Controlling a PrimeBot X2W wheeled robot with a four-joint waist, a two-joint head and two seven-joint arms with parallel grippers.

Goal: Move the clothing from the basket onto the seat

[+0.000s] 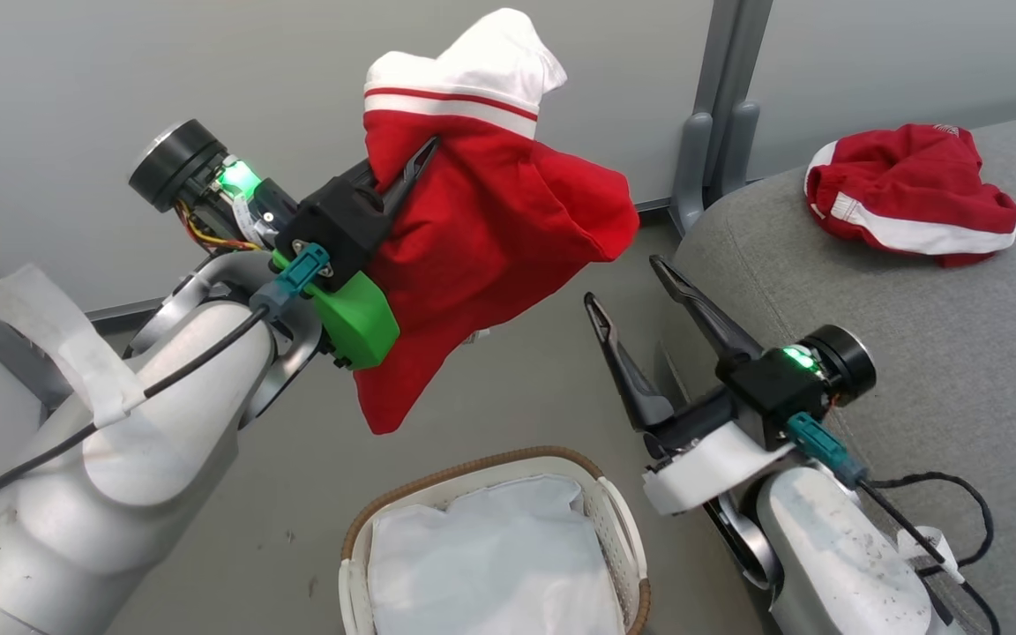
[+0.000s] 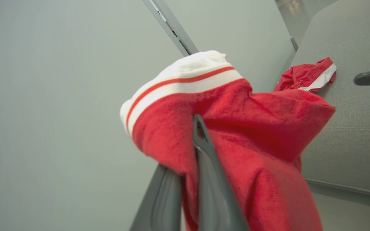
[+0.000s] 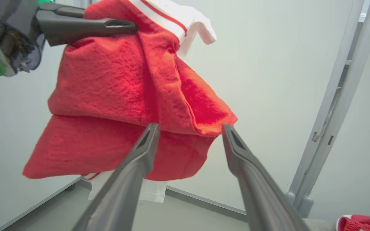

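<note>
Right now, the left gripper (image 1: 422, 161) is squeezing shut on a piece of red clothing (image 1: 490, 229) and holding it up in the air, high over the floor (image 1: 517, 397). The clothing is hanging down, and its white part is sticking up on top. The basket (image 1: 473, 467) is sitting on the floor below, with a white sheet (image 1: 490, 556) lying inside it. The right gripper (image 1: 624, 280) is hovering beside the rounded corner of the seat (image 1: 914, 353), its fingers spread wide, holding nothing. Near the seat's far edge, another red piece (image 1: 909, 190) is lying crumpled.
</note>
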